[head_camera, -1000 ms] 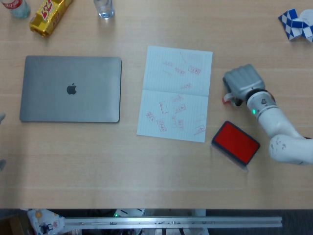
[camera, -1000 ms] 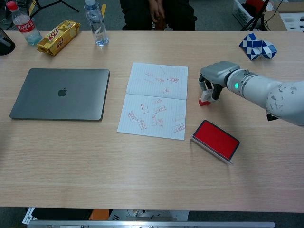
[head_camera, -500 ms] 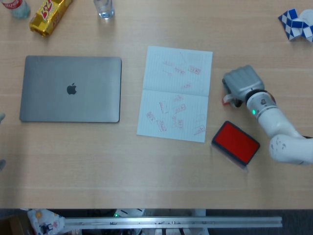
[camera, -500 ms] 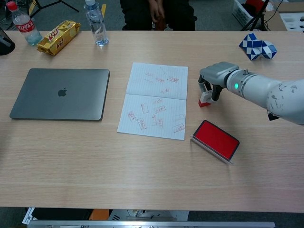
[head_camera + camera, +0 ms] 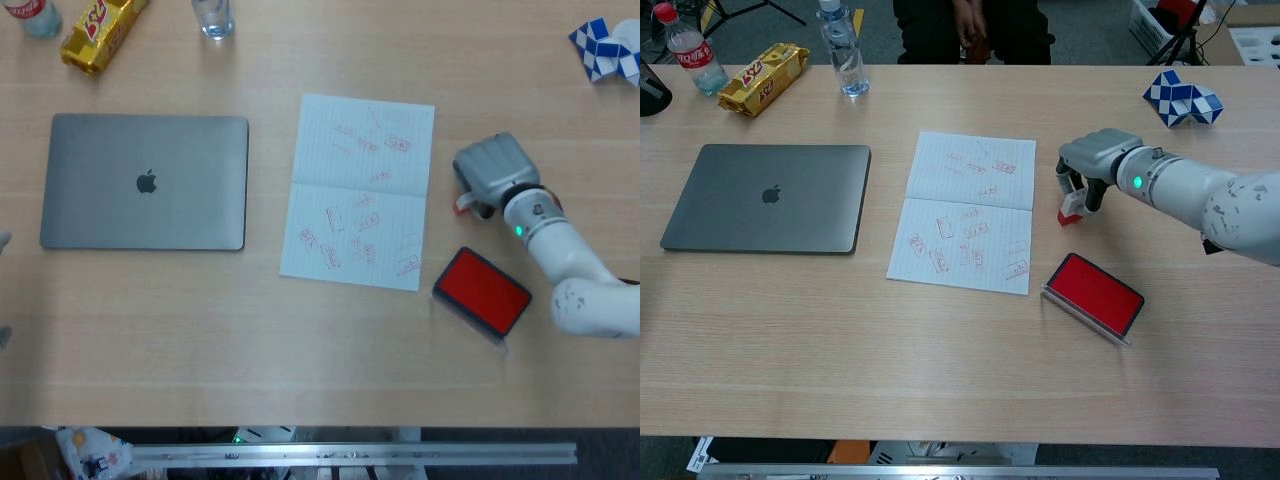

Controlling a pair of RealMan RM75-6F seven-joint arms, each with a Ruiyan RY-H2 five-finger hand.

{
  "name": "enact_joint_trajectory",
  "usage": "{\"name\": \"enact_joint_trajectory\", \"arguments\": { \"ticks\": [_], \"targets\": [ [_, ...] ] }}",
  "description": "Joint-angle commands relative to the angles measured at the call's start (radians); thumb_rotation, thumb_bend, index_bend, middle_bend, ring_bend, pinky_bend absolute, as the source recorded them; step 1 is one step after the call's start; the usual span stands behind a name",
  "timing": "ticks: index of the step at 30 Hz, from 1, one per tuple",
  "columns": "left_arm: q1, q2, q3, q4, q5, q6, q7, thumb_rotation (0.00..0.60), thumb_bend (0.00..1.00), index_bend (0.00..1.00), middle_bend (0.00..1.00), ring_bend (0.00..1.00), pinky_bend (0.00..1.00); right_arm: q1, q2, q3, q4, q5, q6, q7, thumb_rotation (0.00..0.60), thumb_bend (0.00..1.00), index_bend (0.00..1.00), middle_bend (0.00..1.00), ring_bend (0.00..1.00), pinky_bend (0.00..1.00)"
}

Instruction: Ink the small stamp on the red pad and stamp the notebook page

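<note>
The small stamp (image 5: 1070, 207), red and white, stands on the table just right of the open notebook (image 5: 968, 209); in the head view only a sliver of the small stamp (image 5: 463, 202) shows. My right hand (image 5: 1093, 160) reaches down over it, fingers on both sides, gripping it. From above, the right hand (image 5: 492, 168) hides most of the stamp. The red pad (image 5: 1095, 293) lies open in front of the hand, also seen as the red pad (image 5: 482, 290). The notebook page (image 5: 359, 192) carries several red prints. Grey slivers at the head view's left edge (image 5: 4, 240) may be my left hand.
A shut grey laptop (image 5: 768, 197) lies left of the notebook. At the back left stand two bottles (image 5: 843, 48) and a yellow snack pack (image 5: 763, 78). A blue-white puzzle toy (image 5: 1181, 99) sits at the back right. A person sits behind the table.
My right hand has stayed in place, still on the stamp. Nothing has moved.
</note>
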Motion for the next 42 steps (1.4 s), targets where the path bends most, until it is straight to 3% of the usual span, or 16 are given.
{"name": "enact_joint_trajectory", "arguments": {
  "ticks": [1,15,42],
  "targets": [
    [0.0,0.0,0.0,-0.001,0.001,0.0,-0.001,0.6,0.21,0.0,0.0,0.01,0.02,0.001,0.0,-0.002,0.001,0.002,-0.003,-0.001,0.6,0.32,0.6,0.58,0.51,0.34],
    [-0.001,0.002,0.0,-0.002,-0.002,0.0,-0.001,0.6,0.21,0.0,0.0,0.01,0.02,0.008,-0.009,-0.004,0.012,0.009,0.003,-0.007,0.6,0.32,0.6,0.64,0.52,0.33],
    [-0.003,0.005,0.001,-0.006,-0.008,-0.002,0.004,0.6,0.21,0.0,0.0,0.01,0.01,0.015,-0.016,-0.006,0.024,0.016,-0.02,0.003,0.6,0.26,0.52,0.64,0.52,0.32]
  ]
}}
